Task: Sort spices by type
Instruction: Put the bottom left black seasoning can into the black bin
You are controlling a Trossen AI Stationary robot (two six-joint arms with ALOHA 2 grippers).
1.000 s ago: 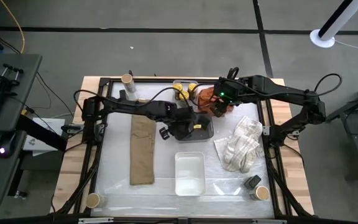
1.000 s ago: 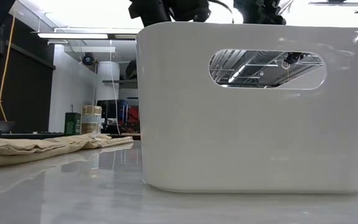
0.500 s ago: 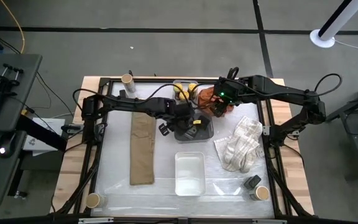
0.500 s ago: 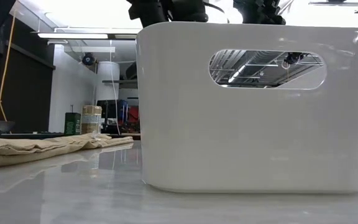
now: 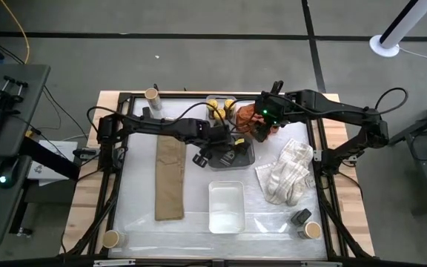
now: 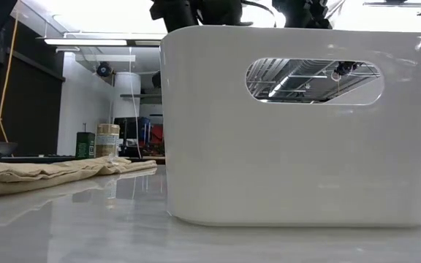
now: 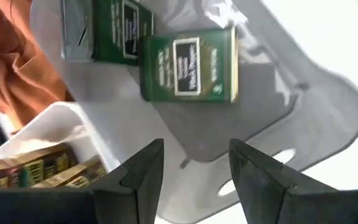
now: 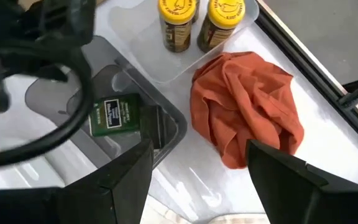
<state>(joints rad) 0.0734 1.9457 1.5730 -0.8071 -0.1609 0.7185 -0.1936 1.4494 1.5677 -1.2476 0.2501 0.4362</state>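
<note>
tan cloth (image 5: 170, 180) left | white bin (image 5: 226, 207) centre | orange rag (image 8: 247, 115) | patterned towel (image 5: 286, 171) right

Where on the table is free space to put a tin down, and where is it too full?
Bare tabletop lies between the tan cloth and the white tray, and in front of the patterned towel near the corner tin. It is crowded at the back: grey tray, yellow-lidded jars, orange cloth and both grippers, left and right.

Left gripper (image 7: 191, 171) fingers apart above grey tray (image 7: 278, 106); green tin (image 7: 188, 65) blocks far end, near floor bare.
</note>
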